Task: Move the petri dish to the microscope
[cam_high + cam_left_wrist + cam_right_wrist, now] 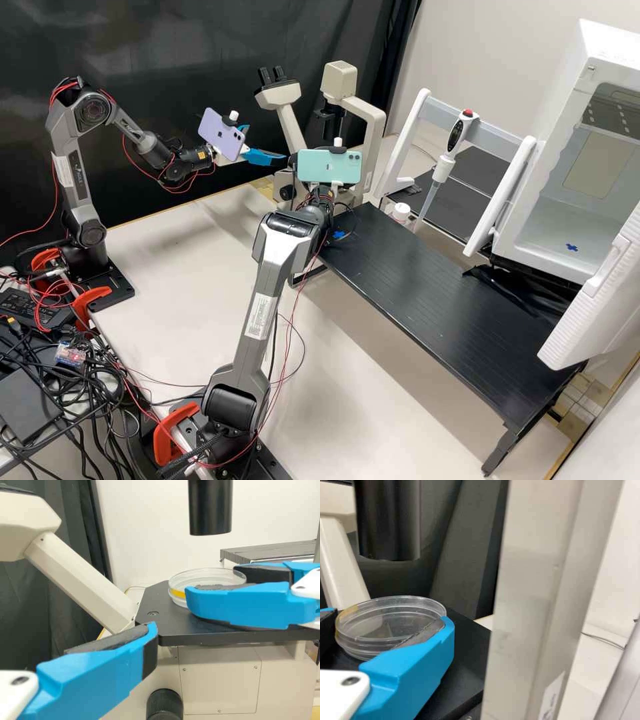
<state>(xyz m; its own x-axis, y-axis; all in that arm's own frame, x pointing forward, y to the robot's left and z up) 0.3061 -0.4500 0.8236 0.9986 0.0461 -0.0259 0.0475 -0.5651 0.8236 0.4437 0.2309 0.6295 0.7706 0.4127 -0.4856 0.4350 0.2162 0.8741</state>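
Note:
The clear petri dish (176, 596), with a yellow mark on its rim, lies level over the black stage (162, 621) of the microscope (373, 127), below a black cylinder. My right gripper (212, 584) is shut on the dish, one finger on each side. In the right wrist view, its gripper (390, 617) has the pads against opposite edges of the dish (395, 611). Whether the dish touches the stage, I cannot tell. My left gripper (268, 144) stands open and empty left of the microscope; in its own wrist view, a finger of the left gripper (142, 642) is apart from the stage.
The microscope's pale column (535, 595) rises close beside the right gripper. Its focus knob (165, 704) sits below the stage. Right of the microscope are the black bench (427, 287), a pipette (443, 160) on a stand and a white cabinet (567, 200) with its door ajar.

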